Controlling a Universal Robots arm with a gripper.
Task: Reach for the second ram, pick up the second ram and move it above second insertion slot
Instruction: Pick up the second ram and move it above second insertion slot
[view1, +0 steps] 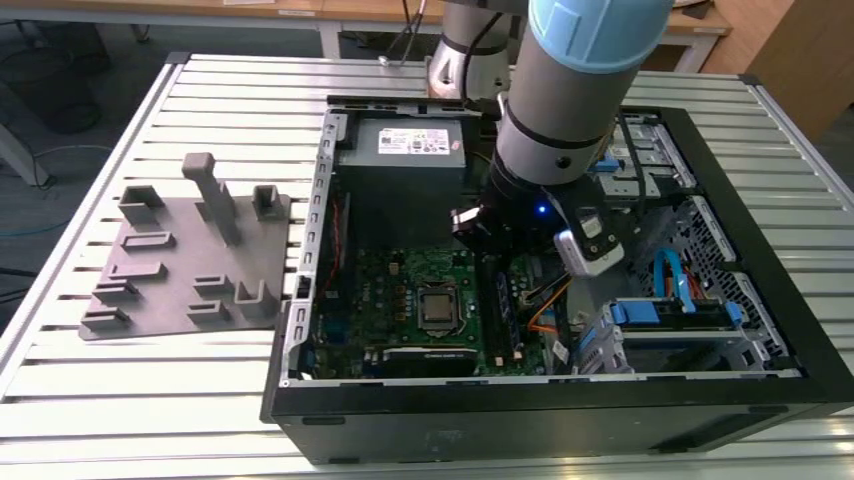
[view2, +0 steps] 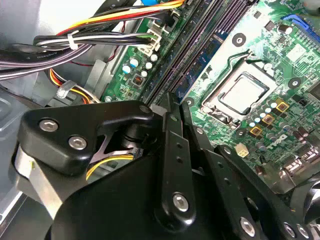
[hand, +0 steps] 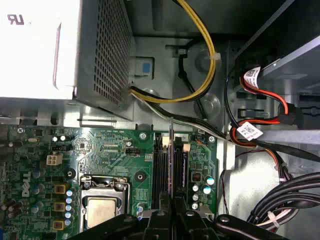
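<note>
end effector (hand: 172, 212) clamped on ram (hand: 172, 160), held edge-on | ram over slots (hand: 167, 165) beside CPU socket (hand: 102, 200) | arm (view1: 574, 90) inside case (view1: 534, 400) | grey fixture (view1: 187, 260) on bench (view1: 80, 400)

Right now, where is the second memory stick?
In the first wrist view, the second ram stands on edge in the gripper, over the motherboard's memory slots, beside the processor socket.

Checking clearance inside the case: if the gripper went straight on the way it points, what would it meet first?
Likely the long dark memory slots on the green motherboard; the thin dark memory stick in the gripper would touch first. Depth is unclear.
</note>
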